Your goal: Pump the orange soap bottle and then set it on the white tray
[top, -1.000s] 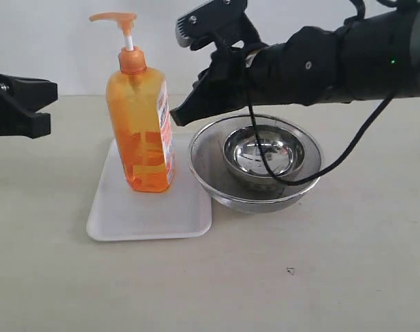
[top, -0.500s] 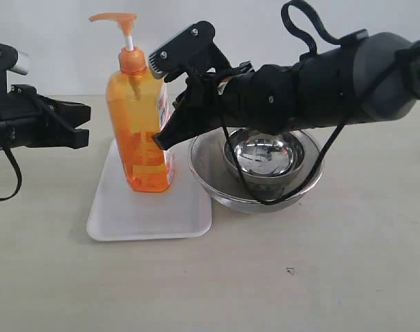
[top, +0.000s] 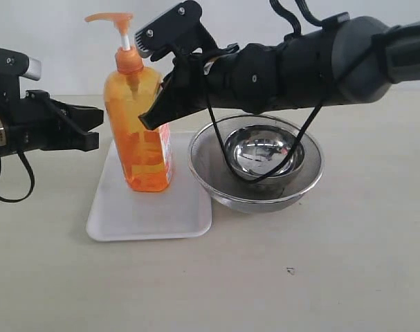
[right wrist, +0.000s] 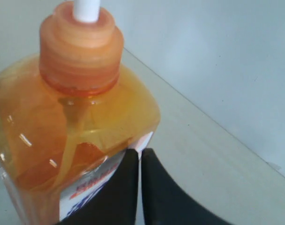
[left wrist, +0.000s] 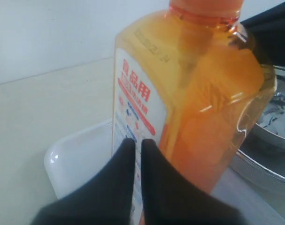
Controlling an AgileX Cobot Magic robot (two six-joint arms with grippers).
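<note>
Nearest the camera, the beige table carries a small dark speck. Behind it lies the tray, flat on the table, long side running away from the camera.

The bottle stands upright on the far part of the tray. Its pump head is raised on the white stem, spout pointing left. The label faces the left arm.

Just beside the tray on the right sits a large steel bowl, with a smaller steel bowl nested inside it.

The left gripper is level with the middle of the bottle, just beside its left face. Its fingers are pressed together with only a thin slit between them and hold nothing. Contact with the bottle cannot be confirmed.

The right gripper reaches in from the right, above the bowls, angled downward. Its tips sit at the right side of the bottle, below the shoulder. Its fingers are clenched and empty. Contact with the bottle cannot be confirmed here either.

A plain white wall closes the scene behind the table.
</note>
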